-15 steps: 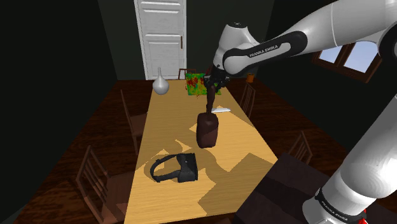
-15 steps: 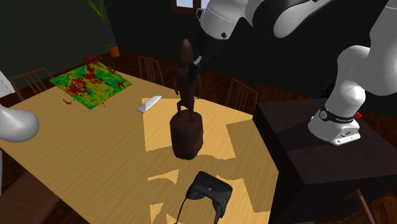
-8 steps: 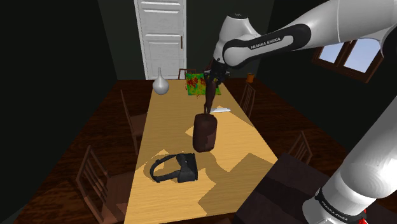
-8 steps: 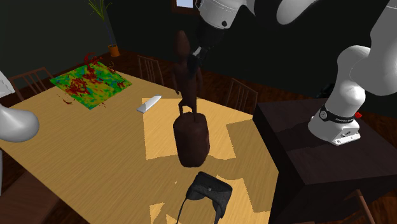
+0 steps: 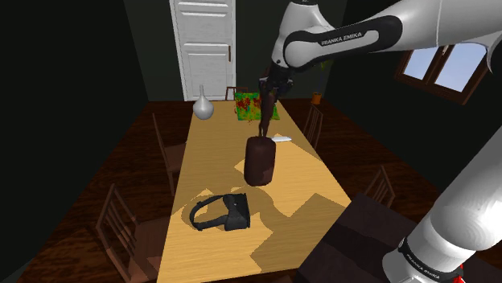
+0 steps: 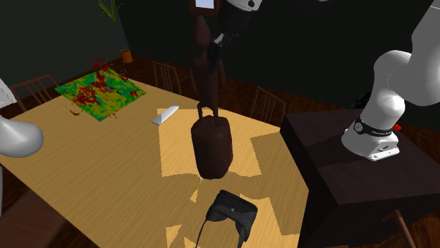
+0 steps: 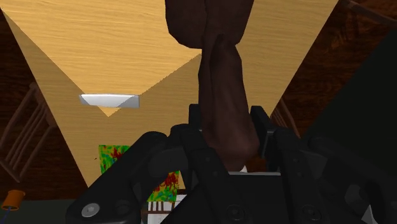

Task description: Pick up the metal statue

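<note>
While the long wooden table (image 5: 211, 153) lies well below the jaws, none of the load seems to rest on it. The dark brown statue (image 6: 211, 144) looks to hang just clear of the top, with a shadow showing under its base. It hangs this way because the gripper (image 5: 268, 90) is clamped on its slim upper part, one black finger pressed to each side, as the wrist view shows. That narrow part is probably the only place the fingers could close around, so the thick drum-like base dangles beneath. The statue's long axis runs near vertical, straight down from the jaws with a slight lean, head end up at the fingers and base pointing at the table. Far below the jaws, toward the stand, lies a black headset (image 5: 221, 213). A small white flat piece (image 5: 281, 137) lies below them, just beyond the base.
</note>
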Controlling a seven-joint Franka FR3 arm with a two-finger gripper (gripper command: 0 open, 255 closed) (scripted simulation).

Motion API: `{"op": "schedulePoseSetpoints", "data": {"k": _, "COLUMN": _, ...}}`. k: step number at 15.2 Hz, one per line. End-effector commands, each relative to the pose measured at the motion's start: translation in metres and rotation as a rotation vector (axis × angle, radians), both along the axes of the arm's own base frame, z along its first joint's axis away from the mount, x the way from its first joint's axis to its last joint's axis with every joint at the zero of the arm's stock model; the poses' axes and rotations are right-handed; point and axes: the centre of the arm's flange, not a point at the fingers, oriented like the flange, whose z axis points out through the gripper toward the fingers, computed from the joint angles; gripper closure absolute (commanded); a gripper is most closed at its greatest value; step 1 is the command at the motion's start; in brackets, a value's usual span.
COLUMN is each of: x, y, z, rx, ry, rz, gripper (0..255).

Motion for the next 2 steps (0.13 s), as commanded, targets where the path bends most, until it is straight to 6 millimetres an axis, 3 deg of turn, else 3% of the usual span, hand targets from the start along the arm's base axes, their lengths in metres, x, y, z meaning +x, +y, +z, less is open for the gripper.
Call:
{"op": "schedulePoseSetpoints", "data": {"k": 1, "x": 0.0002, "y": 0.0011, "z": 0.0100, "rx": 0.000, "ry": -0.006, "rz": 0.000, "gripper": 255}}
{"op": "schedulePoseSetpoints", "data": {"k": 2, "x": 0.0003, "y": 0.0011, "z": 0.0100, "rx": 0.000, "ry": -0.006, "rz": 0.000, "gripper": 255}}
